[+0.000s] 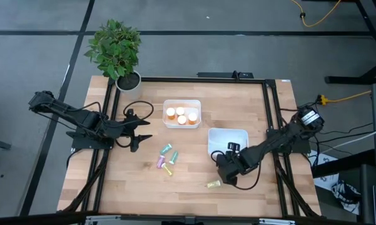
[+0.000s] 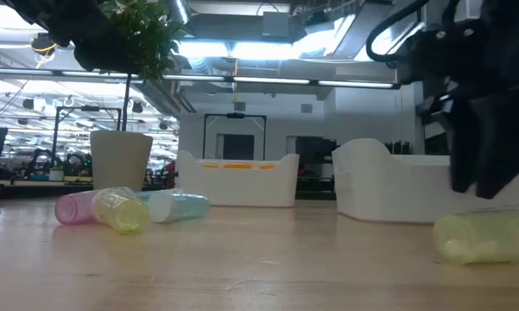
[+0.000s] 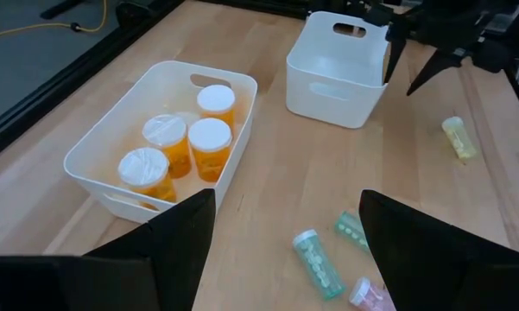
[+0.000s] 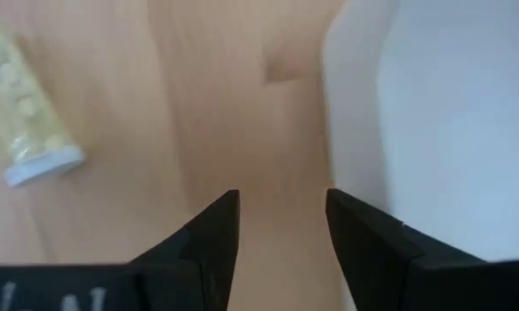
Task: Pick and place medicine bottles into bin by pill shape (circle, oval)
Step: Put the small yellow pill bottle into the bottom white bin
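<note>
Yellow plastic, that's the target: a tiny yellow bottle [image 1: 213, 184] lying on its side near the table's front edge, just beside the right gripper [image 1: 226, 177], pale pills showing through its wall in the right wrist view. I'd call it light and smooth, ready to roll or skid if nudged, so the safest hold looks like a pinch across the round body, square to its long axis. Right gripper hovers low with fingers parted a modest gap and nothing between them, close to the near wall of the empty white bin [image 1: 228, 142]. Bottle and bin wall are near each other, so there's little slack for a sweep on that side; open wood lies to the front and left of the bottle. Mid-table, a loose cluster of pastel bottles [image 1: 167, 158] lies tipped over, teal, purple and yellow among them. Behind sits the other white bin [image 1: 181, 114], holding four orange bottles [image 1: 181, 115] with white caps, upright. Left gripper [image 1: 141, 134] waits at the left, spread wide, empty, well clear of the potted plant [image 1: 116, 52].
</note>
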Controlling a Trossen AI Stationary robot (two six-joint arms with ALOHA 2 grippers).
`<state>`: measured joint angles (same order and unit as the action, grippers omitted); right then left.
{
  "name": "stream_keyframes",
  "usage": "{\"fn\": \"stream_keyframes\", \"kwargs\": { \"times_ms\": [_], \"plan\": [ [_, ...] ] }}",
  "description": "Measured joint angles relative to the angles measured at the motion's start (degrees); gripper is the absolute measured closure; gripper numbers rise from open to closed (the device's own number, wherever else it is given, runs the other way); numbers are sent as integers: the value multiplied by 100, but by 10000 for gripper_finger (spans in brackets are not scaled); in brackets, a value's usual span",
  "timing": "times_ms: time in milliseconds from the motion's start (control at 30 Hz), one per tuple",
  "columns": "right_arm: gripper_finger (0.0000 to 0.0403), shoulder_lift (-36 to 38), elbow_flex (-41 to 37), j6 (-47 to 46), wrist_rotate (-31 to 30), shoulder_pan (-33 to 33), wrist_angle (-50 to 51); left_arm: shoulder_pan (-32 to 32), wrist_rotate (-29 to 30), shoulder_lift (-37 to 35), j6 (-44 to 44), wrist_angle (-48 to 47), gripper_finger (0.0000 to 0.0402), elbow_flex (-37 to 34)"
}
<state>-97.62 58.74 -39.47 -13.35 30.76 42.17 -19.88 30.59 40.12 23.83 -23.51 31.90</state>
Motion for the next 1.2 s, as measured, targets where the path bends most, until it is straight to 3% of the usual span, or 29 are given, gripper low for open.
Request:
{"fn": "stream_keyframes", "kwargs": {
  "times_ms": [500, 1200],
  "plan": [
    [227, 0, -7, 207, -27, -319, 404, -1, 0, 0, 0, 2, 121, 0],
    [227, 0, 42, 229, -203, -430, 226, -2, 0, 0, 0, 1, 121, 0]
  ]
}}
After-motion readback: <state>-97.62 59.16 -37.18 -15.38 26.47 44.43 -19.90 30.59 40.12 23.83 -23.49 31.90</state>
